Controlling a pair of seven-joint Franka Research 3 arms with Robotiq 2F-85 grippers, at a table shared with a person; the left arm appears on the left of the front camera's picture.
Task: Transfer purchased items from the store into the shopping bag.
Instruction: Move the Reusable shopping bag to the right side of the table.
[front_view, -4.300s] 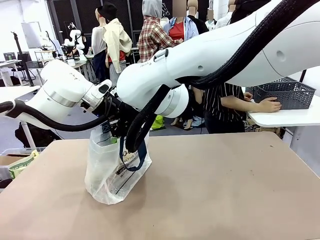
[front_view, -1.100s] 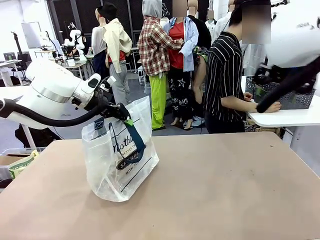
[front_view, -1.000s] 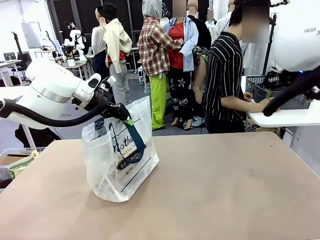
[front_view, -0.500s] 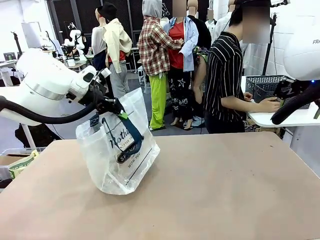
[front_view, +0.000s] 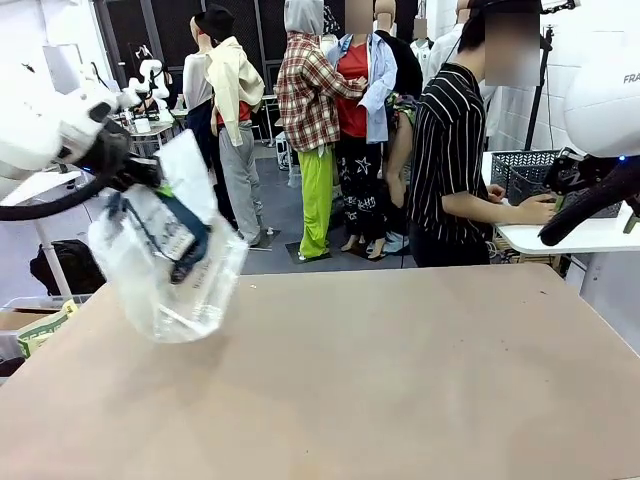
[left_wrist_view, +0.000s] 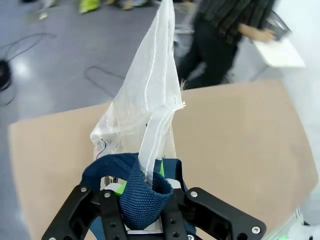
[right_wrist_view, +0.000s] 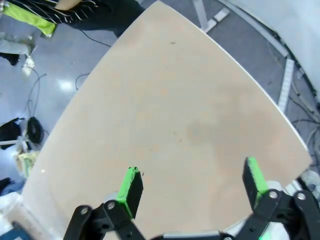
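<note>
The shopping bag (front_view: 165, 255), translucent plastic with navy straps, hangs in the air over the table's left edge. My left gripper (front_view: 128, 180) is shut on its navy handle (left_wrist_view: 140, 192), and in the left wrist view the clear plastic (left_wrist_view: 152, 100) rises from between the fingers. High above the tan table, my right gripper (right_wrist_view: 192, 187) stands open with nothing between its green pads (right_wrist_view: 132, 185). The right arm (front_view: 600, 130) is at the far right of the front view. What lies inside the bag is too blurred to tell.
A person in a striped shirt (front_view: 455, 160) stands at a white side table (front_view: 570, 235), hand at a dark grey mesh basket (front_view: 530, 175). The tan table (front_view: 400, 380) is bare across its middle and right. Boxes (front_view: 35, 330) sit left of the table.
My left arm has lifted the bag off the table and swung it up and to the left. The right arm, earlier across the middle, has drawn back to the far right.
</note>
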